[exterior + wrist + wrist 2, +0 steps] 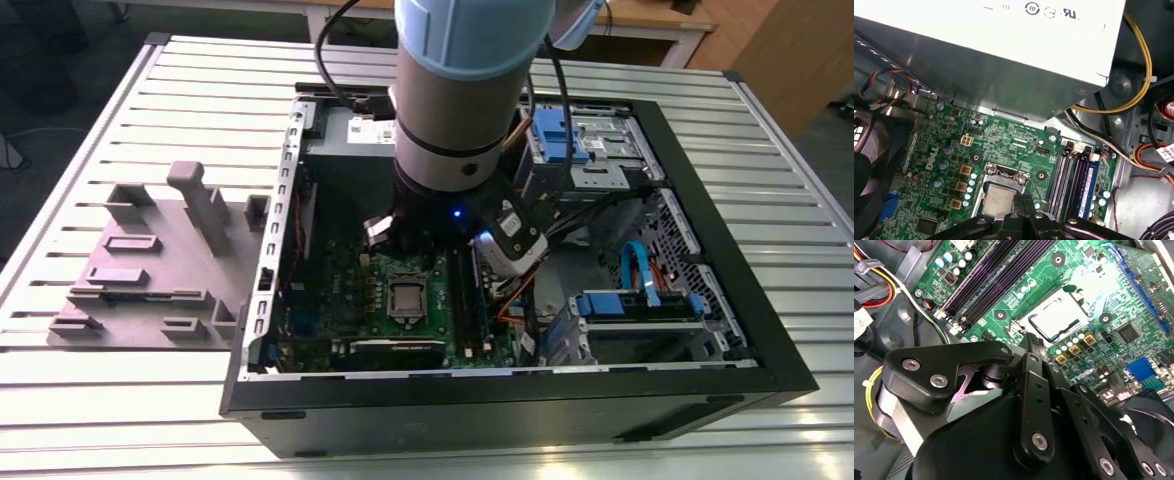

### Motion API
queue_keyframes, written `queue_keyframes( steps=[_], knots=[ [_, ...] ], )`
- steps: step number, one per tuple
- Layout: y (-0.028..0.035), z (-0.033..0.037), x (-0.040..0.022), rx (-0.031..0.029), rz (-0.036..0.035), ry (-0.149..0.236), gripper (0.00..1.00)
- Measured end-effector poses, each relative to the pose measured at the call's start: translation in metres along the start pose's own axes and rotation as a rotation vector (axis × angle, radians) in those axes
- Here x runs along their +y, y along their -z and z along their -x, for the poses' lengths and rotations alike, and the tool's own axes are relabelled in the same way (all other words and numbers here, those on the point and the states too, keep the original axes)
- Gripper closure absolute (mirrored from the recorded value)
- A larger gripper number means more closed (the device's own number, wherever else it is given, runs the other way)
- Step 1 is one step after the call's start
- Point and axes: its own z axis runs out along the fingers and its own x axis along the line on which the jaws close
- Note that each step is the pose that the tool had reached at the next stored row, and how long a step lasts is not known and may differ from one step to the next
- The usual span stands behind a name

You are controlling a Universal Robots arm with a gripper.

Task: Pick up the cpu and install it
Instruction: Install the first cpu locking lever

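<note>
I see cpu point(998, 201) seated in socket point(1004, 192) on motherboard point(934, 200), frame centre-bottom; gripper point(1026, 200) just above it, fingers together, holding nothing.

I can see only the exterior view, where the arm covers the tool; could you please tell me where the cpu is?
Observer: In the first wrist view the cpu lies flat inside the socket frame on the motherboard.
Operator: Thank you. Where is the tool relative to it?
Observer: The tool is right at the cpu's edge, on the side toward the memory slots.
Operator: Does any cable cross the socket?
Observer: None does; the yellow cable runs beside the power supply, off the board.
</note>
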Motion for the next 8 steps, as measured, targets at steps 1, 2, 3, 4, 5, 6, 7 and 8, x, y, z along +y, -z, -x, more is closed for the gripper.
queue_keyframes(
  steps=[1, 2, 3, 4, 5, 6, 7, 8],
  knots=[
    [0.0000, 0.0002, 0.0004, 0.0000, 0.0000, 0.000, 0.90],
    [-0.0001, 0.0003, 0.0008, 0.0000, 0.0000, 0.000, 0.90],
    [-0.0001, 0.0004, 0.0012, 0.0000, 0.0000, 0.000, 0.90],
    [-0.0001, 0.0005, 0.0015, 0.0000, -0.0001, 0.000, 0.90],
    [-0.0002, 0.0007, 0.0019, 0.0000, 0.0000, 0.000, 0.90],
    [-0.0002, 0.0008, 0.0023, 0.0000, -0.0001, 0.000, 0.90],
    [-0.0002, 0.0009, 0.0027, 0.0000, 0.0000, 0.000, 0.90],
    [-0.0003, 0.0010, 0.0032, 0.0001, -0.0001, 0.000, 0.90]
  ],
)
